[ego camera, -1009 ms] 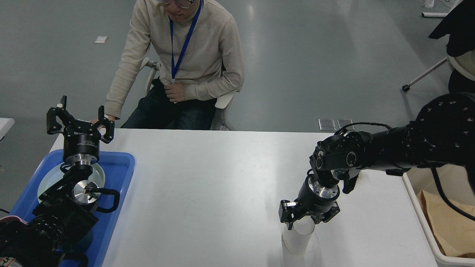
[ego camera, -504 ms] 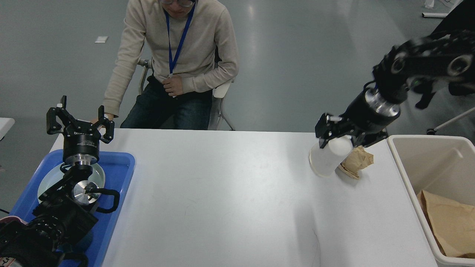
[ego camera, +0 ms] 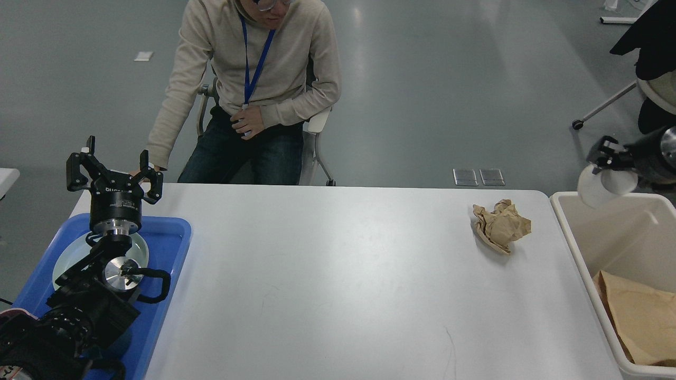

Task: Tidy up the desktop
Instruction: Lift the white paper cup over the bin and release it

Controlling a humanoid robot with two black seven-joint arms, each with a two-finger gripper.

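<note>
Our right hand (ego camera: 607,158) grips a white paper cup (ego camera: 602,186) above the far rim of the beige bin (ego camera: 567,221), which stands just beside the worktop's (ego camera: 338,285) right edge. Our left hand (ego camera: 113,169) is splayed, ungripping, over the blue plastic tray (ego camera: 169,237) at the left edge. Smooth white worktop: broad bare middle; crumpled brown paper (ego camera: 499,224) lies near the far right corner.

White lettering on the left tool (ego camera: 114,171), perhaps inverted, unreadable.
</note>
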